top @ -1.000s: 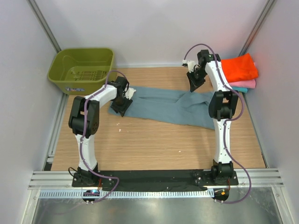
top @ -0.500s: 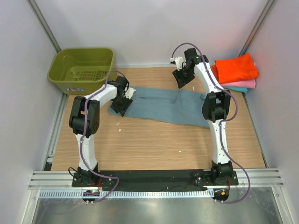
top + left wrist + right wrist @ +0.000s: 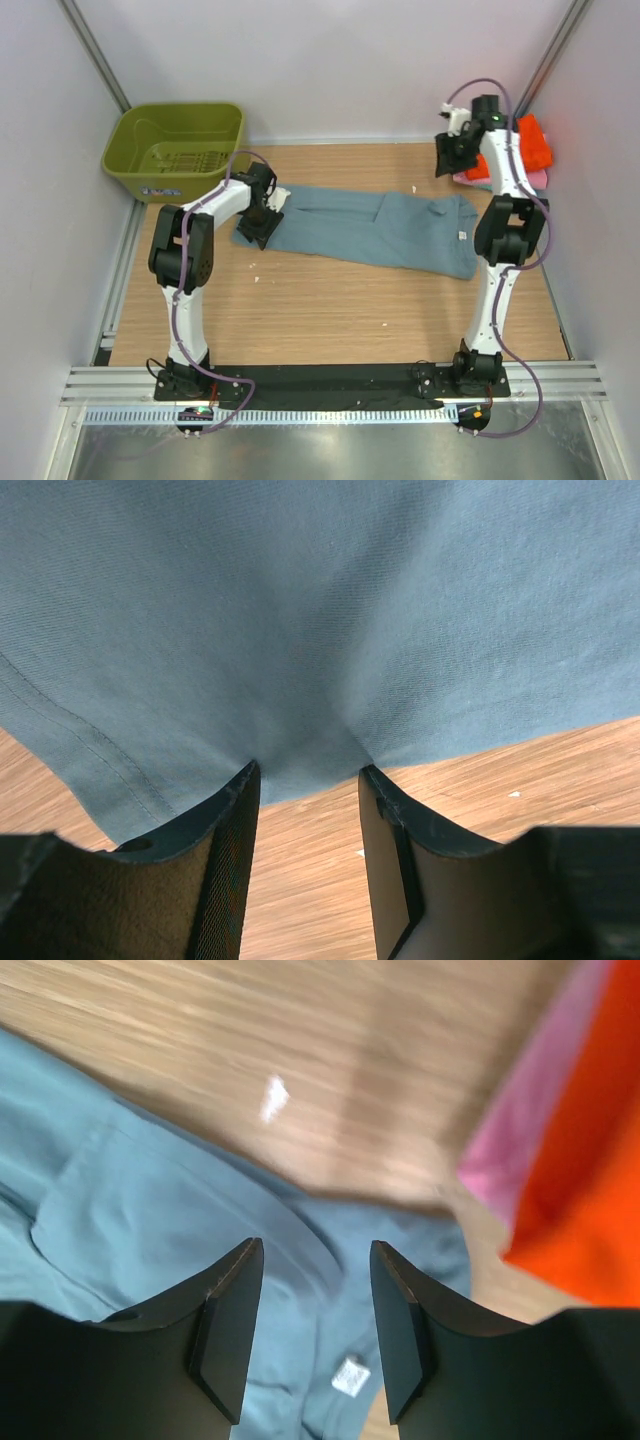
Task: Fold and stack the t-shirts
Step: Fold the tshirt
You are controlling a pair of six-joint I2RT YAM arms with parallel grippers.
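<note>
My left gripper (image 3: pixel 305 775) is down at the left end of the large dusty blue-grey cotton t-shirt (image 3: pixel 370 230). Its two black fingers (image 3: pixel 225 865) are spread, and bare wood shows in the gap between them. Their tips sit at the shirt's edge, where the cloth draws into soft creases that run toward the gap. I cannot tell whether the tips only press on that edge or nip a little of it.

The blue-grey shirt lies flat as a long band across the middle of the wooden worktop (image 3: pixel 330 310). It reaches from near the left edge almost to the right edge, and its right end slants toward the near edge. A small white label (image 3: pixel 348 1375) shows on the cloth at that right end.

My right gripper (image 3: pixel 315 1250) hangs in the air over the far right corner of the worktop, above the shirt's right end. Its fingers are spread with nothing between them, and they touch no cloth.

Just to its right, in that corner, lies the folded bright orange t-shirt (image 3: pixel 537 145). It sits on top of a folded pink t-shirt (image 3: pixel 515 1150), whose edge sticks out beneath it.

The olive-green plastic basket (image 3: pixel 180 110) stands at the far left corner, close beside the blue-grey shirt's left end.
</note>
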